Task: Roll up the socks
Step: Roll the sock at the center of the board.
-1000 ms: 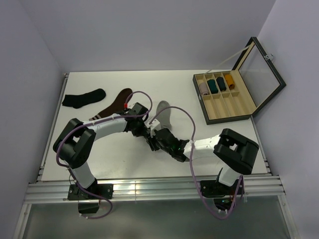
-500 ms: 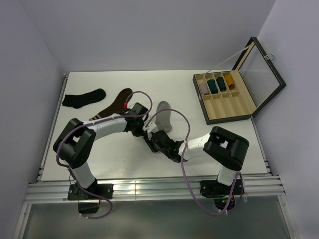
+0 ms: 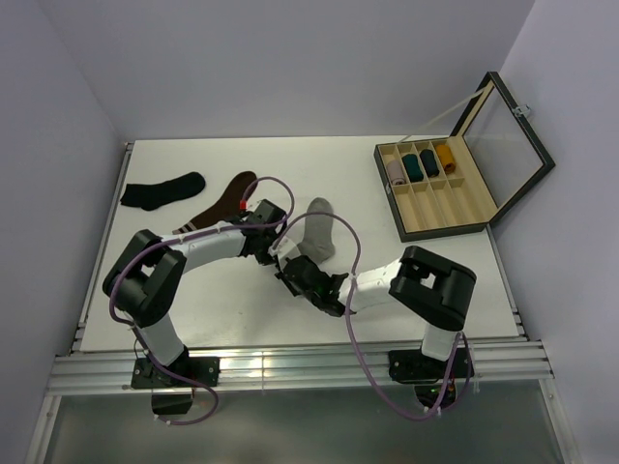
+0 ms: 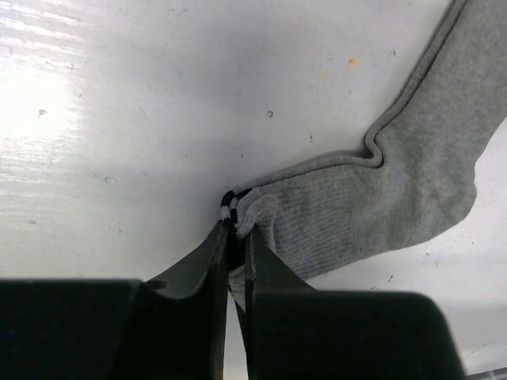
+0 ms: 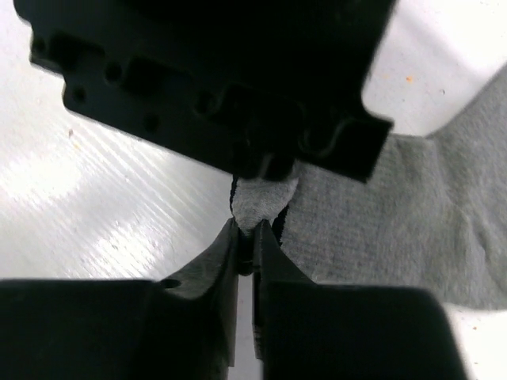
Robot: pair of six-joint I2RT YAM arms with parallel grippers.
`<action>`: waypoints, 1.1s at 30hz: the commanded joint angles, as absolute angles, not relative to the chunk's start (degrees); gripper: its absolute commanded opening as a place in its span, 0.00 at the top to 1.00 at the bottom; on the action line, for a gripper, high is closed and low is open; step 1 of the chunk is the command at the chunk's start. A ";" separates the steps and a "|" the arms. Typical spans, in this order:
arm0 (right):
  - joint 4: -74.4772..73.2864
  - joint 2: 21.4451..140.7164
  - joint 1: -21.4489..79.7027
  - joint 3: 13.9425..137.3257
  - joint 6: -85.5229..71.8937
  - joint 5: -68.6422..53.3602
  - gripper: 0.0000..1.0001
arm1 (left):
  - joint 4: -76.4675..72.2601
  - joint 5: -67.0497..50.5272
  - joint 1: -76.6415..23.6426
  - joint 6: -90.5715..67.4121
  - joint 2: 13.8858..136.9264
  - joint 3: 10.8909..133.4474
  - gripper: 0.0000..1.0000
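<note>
A light grey sock (image 3: 319, 227) lies flat near the middle of the white table, its toe pointing away from the arms. The dark-striped cuff end is bunched up and pinched from two sides. My left gripper (image 3: 276, 253) (image 4: 235, 229) is shut on that cuff, with grey fabric (image 4: 396, 182) spreading off to the right. My right gripper (image 3: 291, 274) (image 5: 253, 233) is shut on the same fold of grey sock (image 5: 372, 214), directly facing the left gripper's black body (image 5: 214, 79). No other sock of the pair shows loose on the table.
A black sock (image 3: 162, 189) and a dark brown sock with a pale striped cuff (image 3: 221, 206) lie at the back left. At the right stands an open wooden box (image 3: 455, 230) with rolled socks in its far compartments. Purple cables loop over both arms.
My right gripper has slid left up against the left gripper and closed on the grey sock's cuff. The left gripper has kept its grip in place.
</note>
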State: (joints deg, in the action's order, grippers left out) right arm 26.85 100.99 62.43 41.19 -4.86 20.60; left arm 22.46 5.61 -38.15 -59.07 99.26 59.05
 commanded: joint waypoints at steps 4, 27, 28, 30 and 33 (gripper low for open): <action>22.59 102.57 61.18 44.91 -8.69 18.47 1.00 | 19.16 2.12 -38.06 -59.50 97.12 56.43 0.92; 41.56 101.24 35.34 32.61 -46.11 -28.65 1.00 | -4.47 0.53 -32.34 -72.33 80.07 35.69 0.36; 45.05 102.12 34.90 32.00 -47.45 -30.13 1.00 | -5.35 -0.34 -32.52 -72.51 80.16 35.34 0.37; 47.54 103.18 34.02 30.33 -50.78 -30.58 1.00 | -7.02 -0.88 -32.78 -72.60 81.12 34.98 0.37; 51.41 104.94 33.31 28.74 -53.25 -31.11 1.00 | -7.82 -1.76 -33.83 -72.33 83.14 35.68 0.39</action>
State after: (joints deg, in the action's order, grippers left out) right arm 44.42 103.28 33.85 30.61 -47.11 -28.16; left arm -2.37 -0.03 -32.64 -71.66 81.69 35.09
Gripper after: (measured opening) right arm 0.041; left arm 0.620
